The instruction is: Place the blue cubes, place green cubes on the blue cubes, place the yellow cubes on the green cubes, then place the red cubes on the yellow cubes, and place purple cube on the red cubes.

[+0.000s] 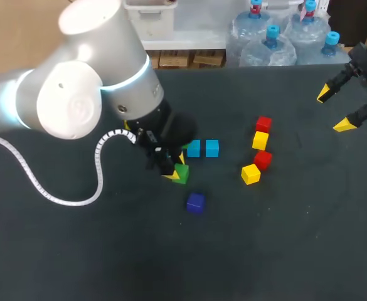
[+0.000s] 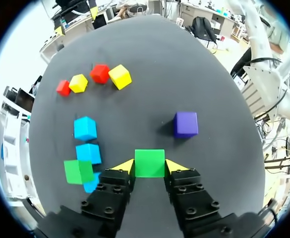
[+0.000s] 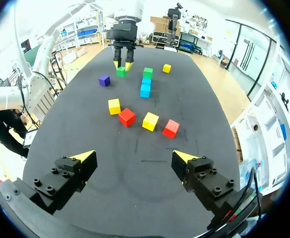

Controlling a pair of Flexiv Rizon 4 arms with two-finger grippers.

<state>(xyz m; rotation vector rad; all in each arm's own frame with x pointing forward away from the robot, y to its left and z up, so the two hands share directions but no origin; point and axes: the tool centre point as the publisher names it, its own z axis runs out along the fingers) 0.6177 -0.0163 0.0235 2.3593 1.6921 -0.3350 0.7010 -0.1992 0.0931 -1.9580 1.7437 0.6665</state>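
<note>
the worktop (image 1: 76, 263) is roomy, but the risk sits in one tight spot. the left arm (image 1: 76, 94) is bulky and hides part of the blue row from the head camera, so a misaligned placement may go unseen there. its end effector (image 2: 149, 168) is closed on a green cube (image 2: 149, 159), only the yellow tips pressing its two sides, so the cube could twist or slip. the right end effector (image 1: 335, 110) hangs open, well apart, no threat. the blue cubes (image 2: 85, 128) lie close in a line, and one already carries a second green cube (image 2: 78, 171); a finger lowering beside it could knock that stack, or an off-centre release could tip the cube off.
</note>
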